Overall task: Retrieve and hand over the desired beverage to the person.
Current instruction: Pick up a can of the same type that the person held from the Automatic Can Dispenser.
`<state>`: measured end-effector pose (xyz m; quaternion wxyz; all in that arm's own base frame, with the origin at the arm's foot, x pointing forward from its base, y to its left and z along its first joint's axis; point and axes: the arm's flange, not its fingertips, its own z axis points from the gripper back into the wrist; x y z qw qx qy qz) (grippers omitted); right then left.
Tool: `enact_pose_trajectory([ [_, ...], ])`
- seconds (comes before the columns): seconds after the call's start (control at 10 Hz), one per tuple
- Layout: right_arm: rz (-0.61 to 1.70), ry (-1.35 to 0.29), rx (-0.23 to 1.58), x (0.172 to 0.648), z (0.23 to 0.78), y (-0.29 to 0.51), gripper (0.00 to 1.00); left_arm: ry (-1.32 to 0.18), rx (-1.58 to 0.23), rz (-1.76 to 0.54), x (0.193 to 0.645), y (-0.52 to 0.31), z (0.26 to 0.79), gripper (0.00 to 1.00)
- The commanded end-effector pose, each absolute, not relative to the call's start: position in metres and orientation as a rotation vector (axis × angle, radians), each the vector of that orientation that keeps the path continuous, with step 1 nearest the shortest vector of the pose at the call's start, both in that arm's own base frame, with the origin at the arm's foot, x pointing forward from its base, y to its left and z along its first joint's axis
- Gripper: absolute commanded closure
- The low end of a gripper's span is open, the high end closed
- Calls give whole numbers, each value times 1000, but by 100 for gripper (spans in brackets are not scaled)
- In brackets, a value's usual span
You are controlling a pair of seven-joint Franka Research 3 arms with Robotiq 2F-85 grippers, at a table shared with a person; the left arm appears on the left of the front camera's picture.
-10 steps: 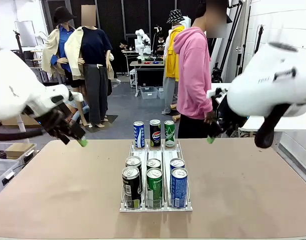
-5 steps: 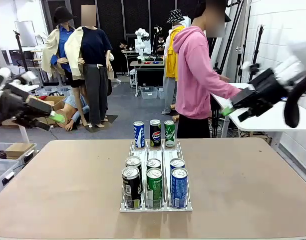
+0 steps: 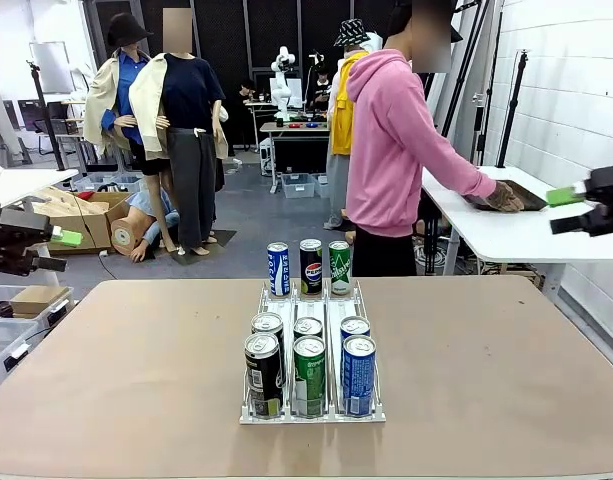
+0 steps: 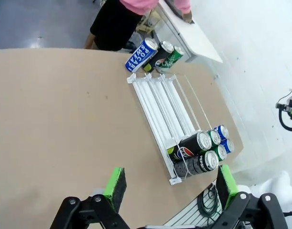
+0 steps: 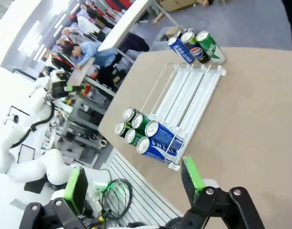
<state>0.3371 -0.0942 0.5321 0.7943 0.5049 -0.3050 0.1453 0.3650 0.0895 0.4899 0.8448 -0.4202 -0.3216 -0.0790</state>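
the drinks are all on the table (image 3: 136, 380), most of them lined up in a white wire rack (image 3: 311, 412). six cans (image 3: 309, 372) are bunched at my end of it in two rows of three: black, green and blue up front, three more right behind them. just past the far end of the rack three more stand upright side by side: a blue pocari sweat can (image 3: 277, 270), a pepsi can (image 3: 311, 266) and a green can (image 3: 339, 268).

the person (image 3: 391, 150) in the pink hoodie stands just past the far edge of the table, turned sideways toward a white side table (image 3: 506, 238), with one hand (image 3: 504, 197) resting on something dark there. it looks like a flat tray.

my left claw (image 4: 170, 188) is up high off the left side, looking down on the rack from above, green pads spread wide apart. my right claw (image 5: 134, 183) is the same deal on the right side, fingers wide apart too. in the front view both sit at the very edges of the shot, well apart from the cans.
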Motion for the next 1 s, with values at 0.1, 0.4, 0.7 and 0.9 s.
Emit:
enact_pose_trajectory([
  [0.1, 298, -702, 1152, 326, 509, -121, 0, -783, -953, -130, 346, 123, 492, 0],
  [0.4, 292, -728, 1169, 315, 501, -153, 0, -807, -991, -71, 341, 157, 498, 0],
  [0.7, 277, -730, 1202, 315, 495, -168, 0, -755, -997, -89, 342, 183, 489, 0],
  [0.9, 271, -734, 1209, 316, 496, -169, 0, -786, -1016, -43, 335, 202, 480, 0],
])
